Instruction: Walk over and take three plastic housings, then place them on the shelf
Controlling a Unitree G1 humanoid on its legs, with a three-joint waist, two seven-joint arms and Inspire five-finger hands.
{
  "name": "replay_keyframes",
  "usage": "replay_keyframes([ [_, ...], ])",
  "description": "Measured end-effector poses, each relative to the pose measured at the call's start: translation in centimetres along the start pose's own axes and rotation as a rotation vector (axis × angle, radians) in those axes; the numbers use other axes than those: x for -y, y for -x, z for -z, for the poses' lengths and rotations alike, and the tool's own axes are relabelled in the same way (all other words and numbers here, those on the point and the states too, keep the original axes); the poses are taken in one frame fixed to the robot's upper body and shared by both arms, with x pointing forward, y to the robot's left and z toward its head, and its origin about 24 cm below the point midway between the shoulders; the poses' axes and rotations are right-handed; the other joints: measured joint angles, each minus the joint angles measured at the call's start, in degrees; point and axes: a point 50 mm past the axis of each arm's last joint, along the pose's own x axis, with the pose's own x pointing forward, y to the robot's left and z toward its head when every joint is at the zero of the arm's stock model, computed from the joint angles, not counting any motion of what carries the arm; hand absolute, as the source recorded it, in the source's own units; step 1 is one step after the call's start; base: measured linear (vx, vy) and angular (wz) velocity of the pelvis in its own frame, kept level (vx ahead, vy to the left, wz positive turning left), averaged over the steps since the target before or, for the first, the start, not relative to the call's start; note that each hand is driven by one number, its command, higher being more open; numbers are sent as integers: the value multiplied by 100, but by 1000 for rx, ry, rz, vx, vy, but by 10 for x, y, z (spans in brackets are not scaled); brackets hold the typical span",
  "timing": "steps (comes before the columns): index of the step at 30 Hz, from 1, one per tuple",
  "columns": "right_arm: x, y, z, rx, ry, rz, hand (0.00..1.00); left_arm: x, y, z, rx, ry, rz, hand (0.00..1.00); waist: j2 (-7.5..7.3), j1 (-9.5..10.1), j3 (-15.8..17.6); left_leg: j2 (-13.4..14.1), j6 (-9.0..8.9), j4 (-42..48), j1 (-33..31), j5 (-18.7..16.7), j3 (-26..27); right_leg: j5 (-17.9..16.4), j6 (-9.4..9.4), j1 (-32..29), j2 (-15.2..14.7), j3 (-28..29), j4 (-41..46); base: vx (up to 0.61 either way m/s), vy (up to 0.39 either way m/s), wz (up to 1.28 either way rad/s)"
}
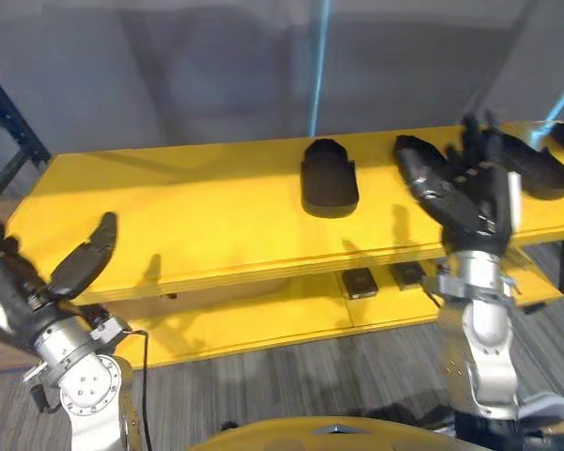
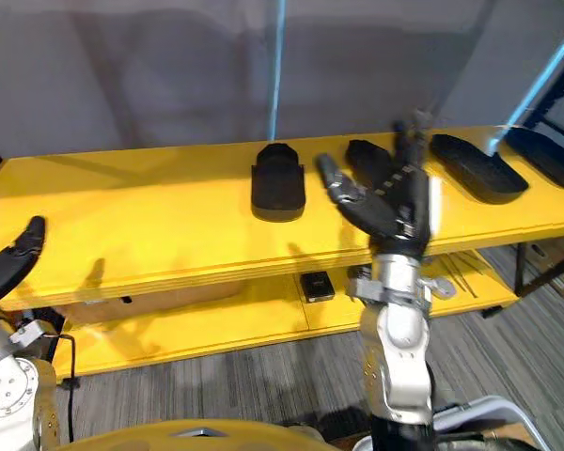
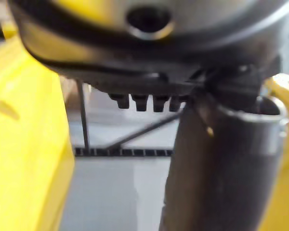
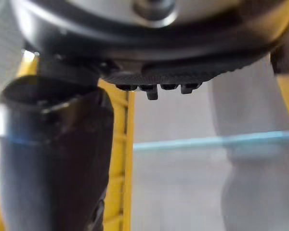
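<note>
Left hand (image 1: 75,268) and right hand (image 1: 461,202), both released and empty, are hovering before the shelf (image 1: 169,216); housings (image 1: 329,178) are lying toward its rear right edge, placement probably finishing.

Yellow wooden top board (image 1: 169,207): row of black plastic housings, L to R: 1st housing (image 1: 329,178) centre, 2nd housing (image 2: 365,158), 3rd housing (image 2: 477,167), 4th housing (image 2: 550,155) far right. Lower yellow board (image 1: 263,319) beneath: two small dark flat items (image 1: 360,282) centre-right.

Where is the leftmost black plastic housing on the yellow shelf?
In the eye views, the leftmost black plastic housing lies near the middle of the yellow shelf's top board, left of the raised right hand and apart from it.
</note>
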Motion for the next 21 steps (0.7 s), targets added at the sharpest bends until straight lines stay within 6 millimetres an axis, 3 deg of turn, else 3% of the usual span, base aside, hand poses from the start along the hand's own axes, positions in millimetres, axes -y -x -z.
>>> replay_keyframes([
  [2,-19,-13,7,-7,-22,-107,100,-27,-8,15,-36,-73,-218,100,-30,210,90,-22,4,2,-8,7,-215,-9,-14,146,3,-213,-67,64,-23,45],
  [5,-29,-19,14,-40,-21,-162,100,-46,-11,22,-50,-122,-326,100,-83,408,129,-57,5,3,-9,6,-375,-53,-50,240,-20,-346,-62,40,-3,33],
  [8,-43,-27,21,-61,-27,-218,100,-65,-9,40,-114,-197,-428,100,-87,462,198,-147,21,3,-11,-2,-500,-142,-12,299,-110,-478,-12,14,17,25],
  [12,-57,-29,26,-97,-38,-277,100,-98,9,84,-292,-297,-630,100,-81,514,291,-208,2,4,0,-56,-498,-183,-9,265,-180,-472,61,2,33,-1],
  [15,-67,-27,33,-144,-43,-314,100,-119,30,115,-492,-215,-710,100,-147,520,366,-198,30,136,4,-93,-495,-185,-11,303,-185,-451,64,14,1,-5],
  [18,-75,-28,41,-197,-47,-329,100,-117,60,152,-762,-160,-555,100,-140,539,430,-186,-9,306,-19,-213,-492,-230,-9,309,-210,-425,109,0,0,-4],
  [20,-81,-26,47,-234,-98,-326,100,-103,103,181,-1058,-168,-205,100,-95,534,545,-188,-34,433,-31,-320,-454,-328,1,271,-258,-366,227,-26,20,-10],
  [21,-84,-25,48,-241,-116,-331,100,-99,114,186,-1127,-151,-140,100,-88,531,553,-185,-39,477,-41,-354,-423,-336,2,238,-266,-316,256,-15,28,-22],
])
